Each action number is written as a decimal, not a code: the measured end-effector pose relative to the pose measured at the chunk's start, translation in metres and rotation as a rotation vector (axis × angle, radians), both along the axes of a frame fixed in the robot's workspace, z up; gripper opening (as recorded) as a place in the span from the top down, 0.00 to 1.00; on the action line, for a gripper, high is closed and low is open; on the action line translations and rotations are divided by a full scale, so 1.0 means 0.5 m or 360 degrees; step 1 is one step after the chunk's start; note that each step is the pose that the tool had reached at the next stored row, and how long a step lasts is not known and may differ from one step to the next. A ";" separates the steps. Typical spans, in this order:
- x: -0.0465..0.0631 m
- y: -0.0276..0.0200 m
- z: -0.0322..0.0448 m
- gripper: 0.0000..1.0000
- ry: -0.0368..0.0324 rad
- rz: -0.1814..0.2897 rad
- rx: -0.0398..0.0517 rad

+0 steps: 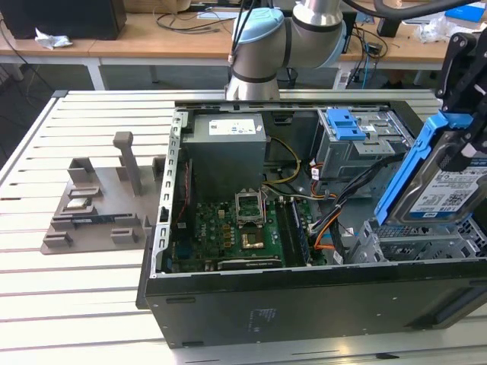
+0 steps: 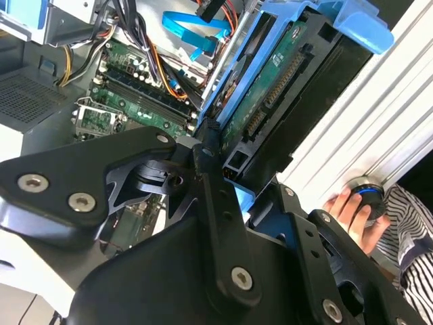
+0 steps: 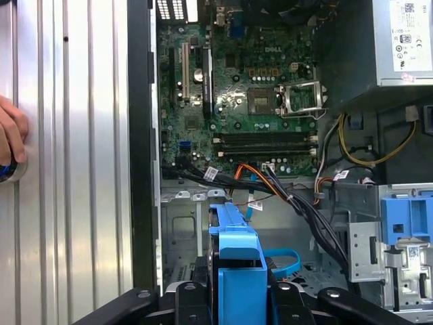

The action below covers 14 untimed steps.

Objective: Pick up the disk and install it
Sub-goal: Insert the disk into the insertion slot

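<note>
In the exterior view, the arm reaches in from the far side of the open case, its grey and blue joints above the power supply. The gripper hangs at this view's right, over the case's near right corner, and holds the disk in the air. The disk is tilted, label facing the camera, its blue frame rising along one edge. It hovers just above the metal drive bay, not touching it. The motherboard lies on the case floor, and a drive cage with a blue latch stands at the back. A grey fixture sits on the slatted table, close beside the case.

In the second wrist view, the black fingers are clamped on the disk, whose green circuit board shows. A hand rests on a round button at the table's edge.

In the first wrist view, the jaws pinch the blue frame of the disk, held over the bay beside the cables. The hand rests on the table.
</note>
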<state>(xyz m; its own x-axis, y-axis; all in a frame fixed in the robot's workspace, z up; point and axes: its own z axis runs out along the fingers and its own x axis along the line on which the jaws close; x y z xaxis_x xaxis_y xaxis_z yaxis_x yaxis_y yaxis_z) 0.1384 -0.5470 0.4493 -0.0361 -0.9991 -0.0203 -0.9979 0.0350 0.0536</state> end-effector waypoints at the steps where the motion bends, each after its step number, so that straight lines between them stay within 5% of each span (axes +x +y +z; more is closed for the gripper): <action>1: 0.000 0.0000 -0.001 0.63 0.0000 -0.0001 0.0000; 14: 0.000 0.0001 -0.015 0.63 0.0000 -0.0001 0.0000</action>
<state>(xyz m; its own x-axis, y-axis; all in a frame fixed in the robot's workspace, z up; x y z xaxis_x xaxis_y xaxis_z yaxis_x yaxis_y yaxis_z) 0.1384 -0.5470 0.4419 -0.0368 -0.9991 -0.0201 -0.9979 0.0357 0.0536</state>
